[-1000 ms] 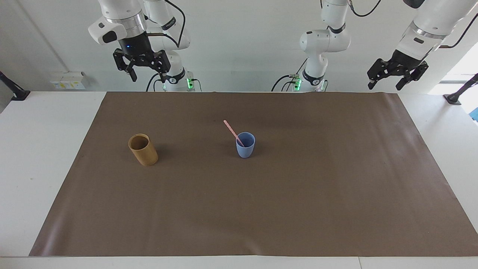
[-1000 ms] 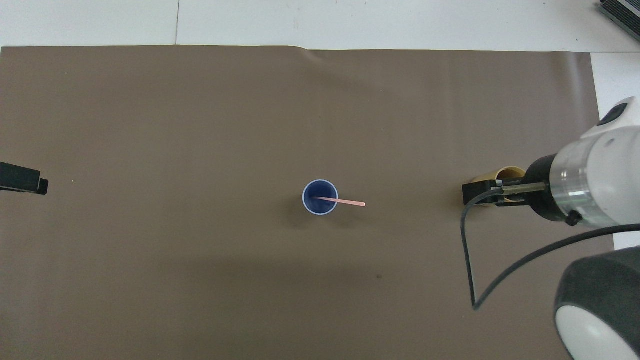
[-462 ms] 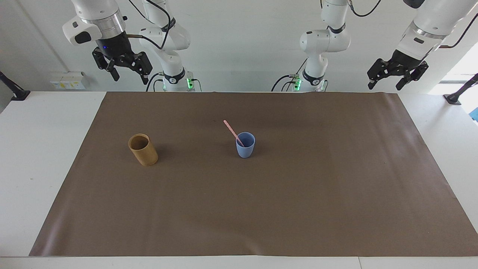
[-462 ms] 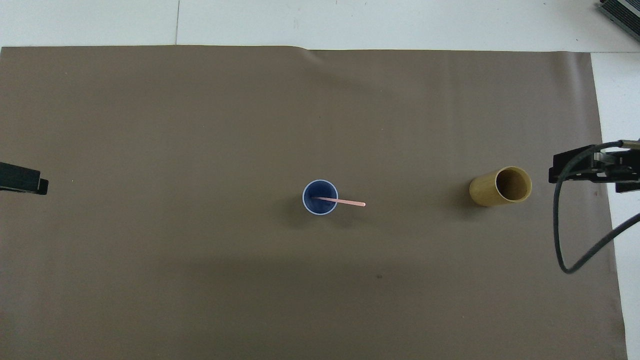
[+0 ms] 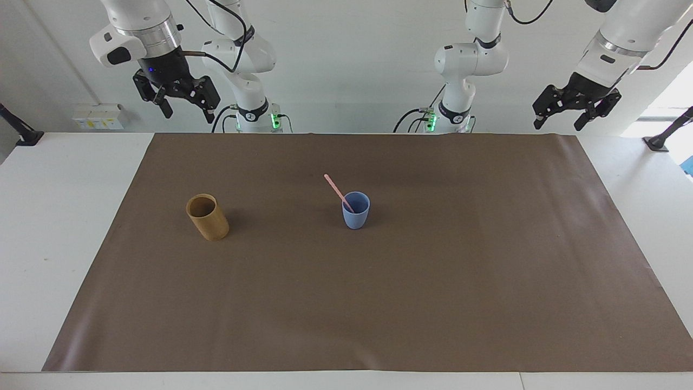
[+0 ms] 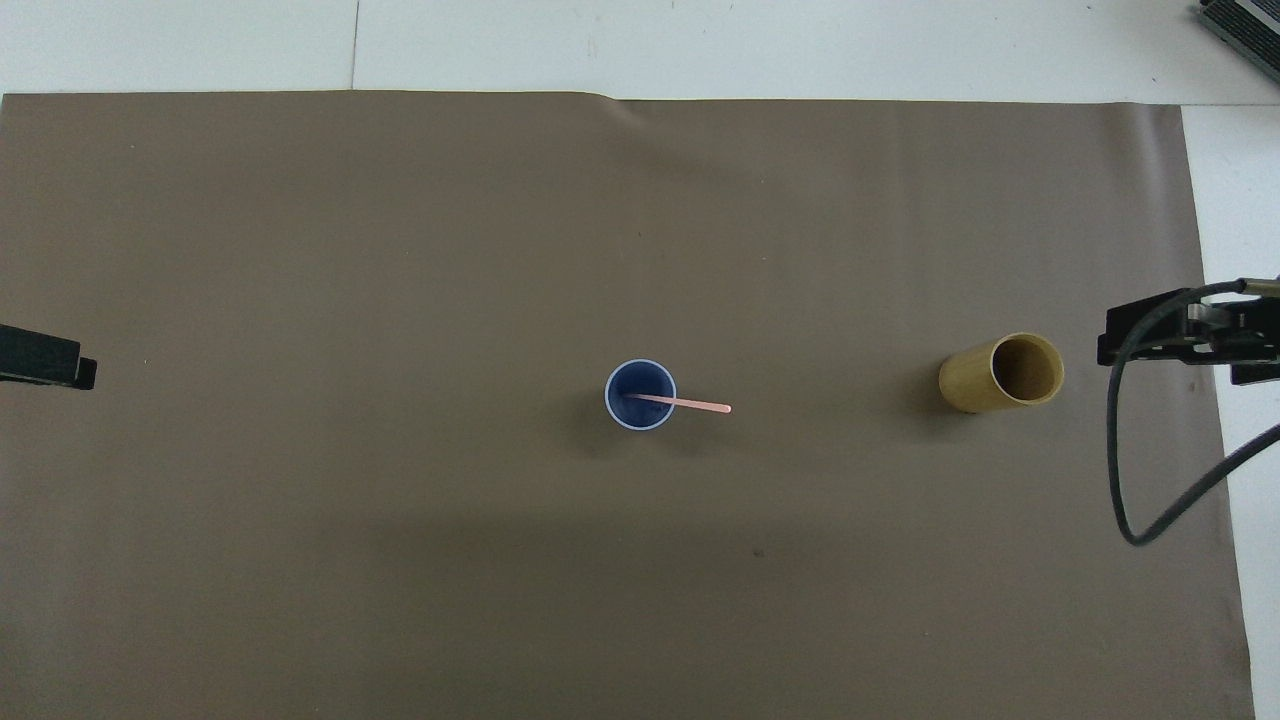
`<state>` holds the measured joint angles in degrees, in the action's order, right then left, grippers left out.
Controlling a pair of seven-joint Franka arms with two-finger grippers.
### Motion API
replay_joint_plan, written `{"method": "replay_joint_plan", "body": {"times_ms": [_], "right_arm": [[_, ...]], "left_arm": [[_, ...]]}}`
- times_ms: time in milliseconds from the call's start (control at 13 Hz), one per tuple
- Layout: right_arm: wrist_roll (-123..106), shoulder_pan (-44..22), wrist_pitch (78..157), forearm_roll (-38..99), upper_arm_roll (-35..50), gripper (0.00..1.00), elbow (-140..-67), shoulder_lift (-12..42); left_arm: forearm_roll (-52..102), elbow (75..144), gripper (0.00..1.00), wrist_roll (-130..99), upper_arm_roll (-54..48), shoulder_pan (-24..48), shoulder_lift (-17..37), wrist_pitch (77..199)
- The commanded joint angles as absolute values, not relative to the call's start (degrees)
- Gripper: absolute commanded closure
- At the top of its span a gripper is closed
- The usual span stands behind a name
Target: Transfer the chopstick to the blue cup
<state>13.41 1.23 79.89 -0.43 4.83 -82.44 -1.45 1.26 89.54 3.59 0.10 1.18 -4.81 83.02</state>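
The blue cup [image 5: 355, 214] [image 6: 622, 380] stands upright at the middle of the brown mat. The pale pink chopstick [image 5: 335, 188] [image 6: 695, 404] stands in it, its lower end inside and its upper end leaning over the rim toward the right arm's end of the table. My right gripper [image 5: 187, 113] hangs open and empty high over the mat's edge at its own end, apart from the tan cup. My left gripper [image 5: 557, 125] waits open and empty high over the mat's edge at the left arm's end.
A taller tan cup [image 5: 208, 218] [image 6: 972, 380] stands upright on the mat [image 5: 433, 281] toward the right arm's end, level with the blue cup. White table [image 5: 59, 216] borders the mat. A black cable [image 6: 1125, 470] hangs from the right arm.
My right gripper has risen and drawn back from over the tan cup toward its own end of the table, then held still. The cups, the chopstick and the left arm have not moved.
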Motion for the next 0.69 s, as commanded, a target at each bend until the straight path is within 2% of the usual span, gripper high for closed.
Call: {"method": "replay_joint_plan", "body": {"times_ms": [0, 615], "right_arm": [[14.1, 1.7, 79.5, 0.5, 4.9, 0.00, -82.2, -1.4], [16.4, 2.0, 80.6, 0.3, 4.9, 0.00, -83.9, -2.2]], "left_arm": [[0.5, 90.6, 0.00, 4.3, -0.3, 1.7, -5.9, 82.2], [0.6, 91.7, 0.00, 3.3, -0.4, 1.6, -6.1, 83.5]]}}
